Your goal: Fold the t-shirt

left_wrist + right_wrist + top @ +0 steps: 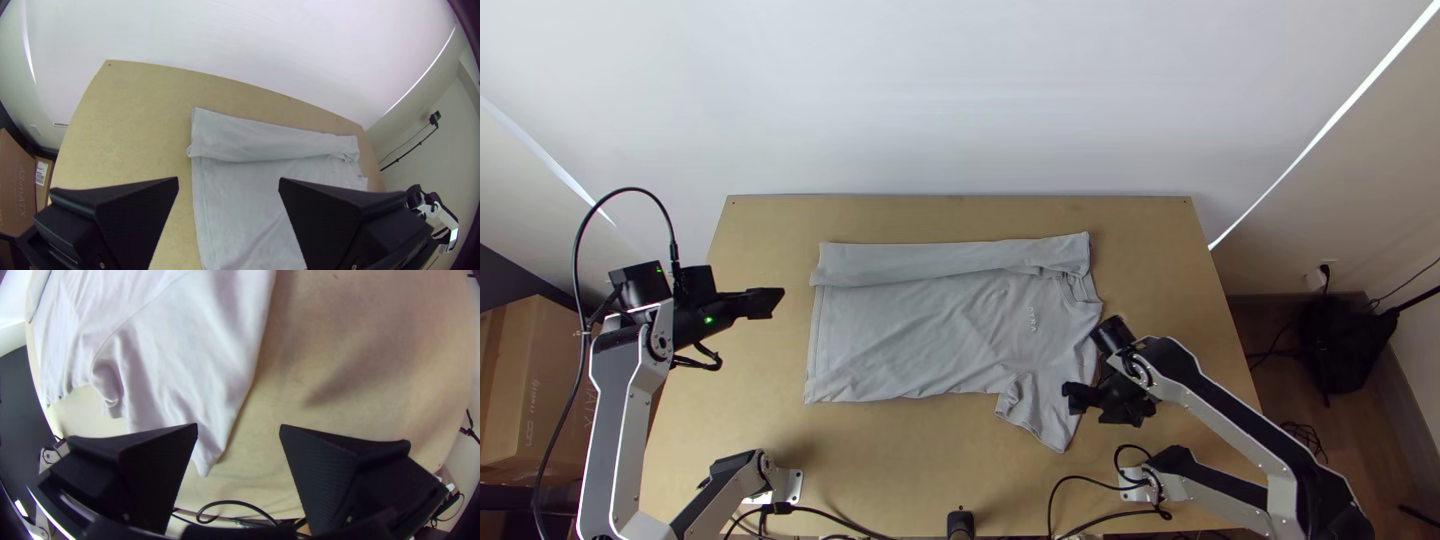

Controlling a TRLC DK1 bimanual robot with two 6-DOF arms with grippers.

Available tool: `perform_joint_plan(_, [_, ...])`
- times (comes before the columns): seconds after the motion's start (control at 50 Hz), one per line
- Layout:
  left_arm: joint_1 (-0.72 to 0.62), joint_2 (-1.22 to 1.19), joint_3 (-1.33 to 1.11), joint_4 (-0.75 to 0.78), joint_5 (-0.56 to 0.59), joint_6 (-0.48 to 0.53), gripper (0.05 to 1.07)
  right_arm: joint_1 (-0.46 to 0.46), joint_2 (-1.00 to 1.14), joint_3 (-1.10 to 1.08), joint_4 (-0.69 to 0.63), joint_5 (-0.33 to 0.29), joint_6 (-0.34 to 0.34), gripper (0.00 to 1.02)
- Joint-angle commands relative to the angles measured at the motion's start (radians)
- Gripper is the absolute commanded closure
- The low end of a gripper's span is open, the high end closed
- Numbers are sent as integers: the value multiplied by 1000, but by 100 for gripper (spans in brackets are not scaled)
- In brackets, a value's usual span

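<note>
The grey t-shirt (910,335) lies in the middle of the counter (760,390), its far side turned in as a long strip (940,260), presumably to narrow the body before the near side comes over. The near sleeve (1036,412) juts out unfolded, and the right gripper (239,426) hangs close by with jaws spread, likely placed to take that cloth. The left gripper (228,180), jaws apart too, is off to the side of the hem (813,345). A black cable (233,502) loops near the sleeve and might snag a low reach
</note>
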Motion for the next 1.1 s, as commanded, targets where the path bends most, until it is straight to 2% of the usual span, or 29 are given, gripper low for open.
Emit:
perform_joint_plan(0.0, [-5,-18,-16,-8,14,-12,11,32,61,-20,8,-11,18,34])
perform_joint_plan(0.12, [-5,-16,-18,-8,13,-8,11,71,109,-17,19,-20,15,35])
perform_joint_plan(0.22, [-4,-12,-19,-9,13,0,11,93,129,-20,50,-20,9,61])
perform_joint_plan(0.3, [-7,-12,-25,-15,13,12,11,113,135,-25,59,-19,9,73])
perform_joint_plan(0.42, [-33,-7,-30,-109,10,123,11,148,129,-27,71,9,-1,100])
perform_joint_plan(0.56, [-51,13,-38,-304,-4,354,11,150,118,-28,71,15,-14,100])
perform_joint_plan(0.74, [-119,34,-71,-522,-185,581,11,147,113,-22,71,20,-19,100])
perform_joint_plan(0.84, [-142,37,-111,-581,-276,601,11,147,113,-16,69,20,-18,100])
perform_joint_plan(1.08, [-240,106,-197,-525,-375,604,11,148,103,-11,69,21,-16,100])
